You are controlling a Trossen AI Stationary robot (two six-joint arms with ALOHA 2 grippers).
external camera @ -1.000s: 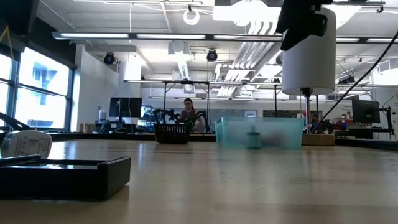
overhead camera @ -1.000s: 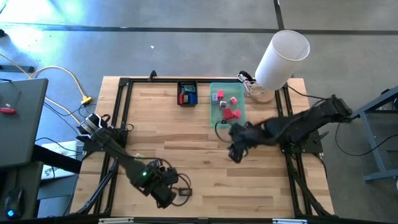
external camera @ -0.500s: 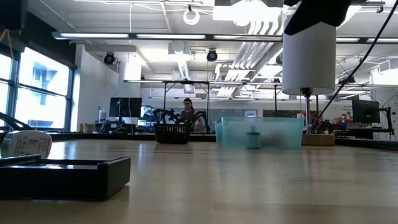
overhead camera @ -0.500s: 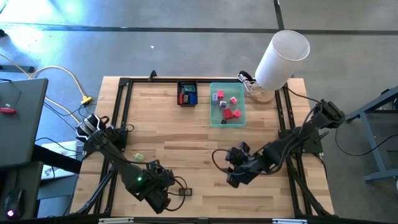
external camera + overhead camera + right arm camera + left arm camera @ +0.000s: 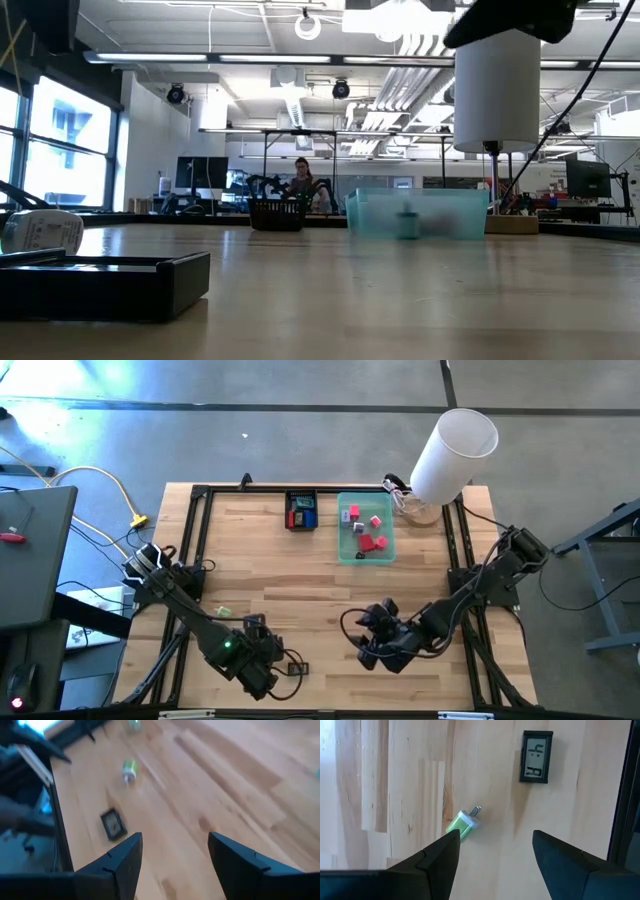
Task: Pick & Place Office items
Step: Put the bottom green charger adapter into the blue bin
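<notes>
My left gripper hangs open above the table's near edge, fingers pointing down. Below it lie a small green piece with a metal tip and a small black display piece, untouched. My right gripper is open over bare wood at the near middle, slanting down toward the left. Its wrist view shows the same green piece and black piece. Another green piece lies left of centre. Red and pink pieces lie in the teal tray.
A small black tray with red and blue pieces stands at the far edge, beside the teal tray. A tall white cylinder rises at the far right corner. A black frame runs along the table's sides. Bare wood lies in the middle.
My right gripper has swung from beside the teal tray toward the table's near edge and a little left, sinking as it went, still open and holding nothing. My left gripper has stayed in place and turned a little about its own axis.
</notes>
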